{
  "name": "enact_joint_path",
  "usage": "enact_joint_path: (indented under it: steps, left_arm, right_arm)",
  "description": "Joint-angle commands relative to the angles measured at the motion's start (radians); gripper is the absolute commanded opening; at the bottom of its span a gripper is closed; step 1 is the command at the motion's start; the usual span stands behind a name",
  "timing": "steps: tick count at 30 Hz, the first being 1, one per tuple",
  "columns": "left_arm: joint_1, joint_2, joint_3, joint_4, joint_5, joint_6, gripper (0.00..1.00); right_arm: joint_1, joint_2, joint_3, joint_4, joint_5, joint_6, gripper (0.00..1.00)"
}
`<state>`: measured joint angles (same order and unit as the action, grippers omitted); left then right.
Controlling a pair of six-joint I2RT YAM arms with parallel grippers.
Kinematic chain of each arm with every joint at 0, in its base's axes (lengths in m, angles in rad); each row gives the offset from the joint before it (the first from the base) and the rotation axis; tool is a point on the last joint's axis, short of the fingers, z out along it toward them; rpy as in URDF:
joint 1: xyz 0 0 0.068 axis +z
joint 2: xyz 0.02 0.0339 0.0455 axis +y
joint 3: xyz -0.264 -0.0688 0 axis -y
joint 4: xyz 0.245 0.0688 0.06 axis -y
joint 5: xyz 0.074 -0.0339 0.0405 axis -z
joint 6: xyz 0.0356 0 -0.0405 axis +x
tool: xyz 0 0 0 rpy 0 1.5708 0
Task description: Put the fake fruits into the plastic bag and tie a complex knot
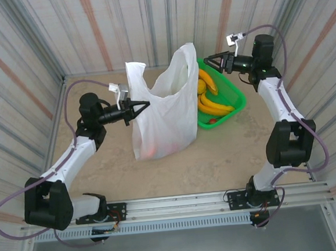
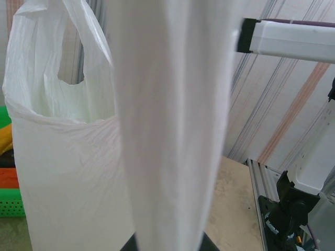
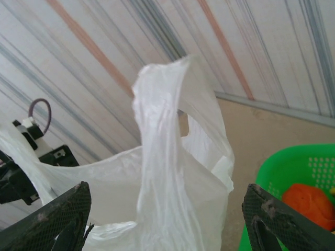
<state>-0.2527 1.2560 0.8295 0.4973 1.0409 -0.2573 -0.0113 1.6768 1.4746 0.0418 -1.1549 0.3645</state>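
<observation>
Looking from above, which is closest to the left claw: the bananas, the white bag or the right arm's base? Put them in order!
1. The white bag: pinched in the left gripper.
2. The bananas: right of the bag, in the green basket.
3. The right arm's base: near edge, right side.

Crinkly translucent plastic bag, glossy bananas, perforated plastic basket

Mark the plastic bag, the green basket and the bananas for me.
plastic bag [image 1: 161, 117]: top external view, on its front wall.
green basket [image 1: 231, 114]: top external view, on its near rim.
bananas [image 1: 209, 81]: top external view, on the middle of the upper banana.
</observation>
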Motion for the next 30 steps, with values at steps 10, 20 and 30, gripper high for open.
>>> enact_joint_path:
  steps: [10,20,30]
  left_arm:
    - [0.026,-0.018,0.019,-0.012,0.024,0.034,0.0]
    - [0.118,-0.106,-0.016,-0.052,0.005,-0.014,0.44]
    - [0.183,-0.419,0.096,-0.581,-0.265,0.069,0.78]
  right_arm:
    - [0.096,0.195,0.142,0.271,-0.108,0.176,0.66]
    - [0.126,0.131,0.111,0.376,-0.076,0.239,0.0]
    - [0.182,-0.049,-0.052,0.211,-0.017,0.048,0.0]
